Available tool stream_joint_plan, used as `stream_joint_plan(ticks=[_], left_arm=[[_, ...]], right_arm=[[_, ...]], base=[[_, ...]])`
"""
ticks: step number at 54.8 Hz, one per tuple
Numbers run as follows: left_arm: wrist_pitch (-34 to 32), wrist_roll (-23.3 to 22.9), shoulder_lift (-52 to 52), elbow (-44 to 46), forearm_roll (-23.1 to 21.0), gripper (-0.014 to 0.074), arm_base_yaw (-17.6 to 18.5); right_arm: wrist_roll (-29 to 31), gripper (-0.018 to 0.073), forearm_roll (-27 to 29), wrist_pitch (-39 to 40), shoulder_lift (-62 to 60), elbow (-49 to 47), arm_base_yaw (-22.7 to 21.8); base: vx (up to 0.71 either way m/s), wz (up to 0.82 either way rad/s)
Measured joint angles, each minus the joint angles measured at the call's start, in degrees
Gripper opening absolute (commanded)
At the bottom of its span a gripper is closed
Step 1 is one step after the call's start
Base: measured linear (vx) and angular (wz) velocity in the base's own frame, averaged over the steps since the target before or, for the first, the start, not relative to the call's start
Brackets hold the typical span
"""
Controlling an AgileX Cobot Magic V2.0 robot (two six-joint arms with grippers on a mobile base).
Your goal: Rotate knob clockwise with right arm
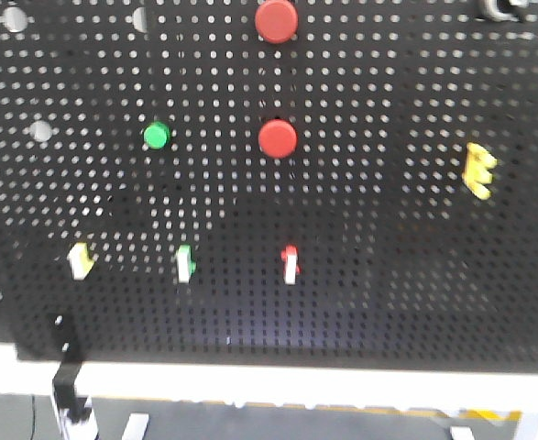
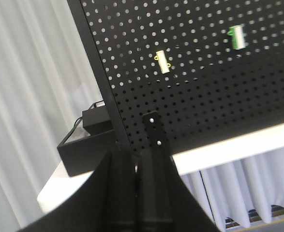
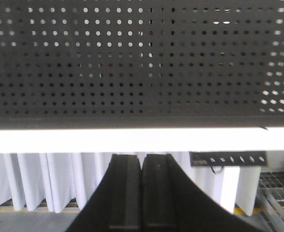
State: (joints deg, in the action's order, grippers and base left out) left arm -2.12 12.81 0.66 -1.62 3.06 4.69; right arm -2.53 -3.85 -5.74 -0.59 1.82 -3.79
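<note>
Right gripper (image 3: 142, 193) faced the white counter (image 3: 132, 140) edge, jaws pressed together and empty, left gripper (image 2: 138, 193) likewise, knob hard to identify, perhaps the blurred grey disc (image 1: 40, 131) on pegboard's (image 1: 388, 275) left side.

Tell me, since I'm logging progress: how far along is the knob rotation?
Done: nothing visible. In hand: the right end effector is shut and empty, low before the pegboard near the white table edge, touching no control. Left: reach the knob, which I cannot single out here, grip it, turn it clockwise.
</note>
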Motion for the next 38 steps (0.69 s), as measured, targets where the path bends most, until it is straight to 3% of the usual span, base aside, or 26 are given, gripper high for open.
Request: stream_joint_plan(ticks=[38], left_arm=[[0.0,0.0,0.0,0.0,0.0,-0.0006,0.0]], right_arm=[[0.0,0.0002,0.0,0.0,0.0,0.0,0.0]], base=[[0.21,0.02]])
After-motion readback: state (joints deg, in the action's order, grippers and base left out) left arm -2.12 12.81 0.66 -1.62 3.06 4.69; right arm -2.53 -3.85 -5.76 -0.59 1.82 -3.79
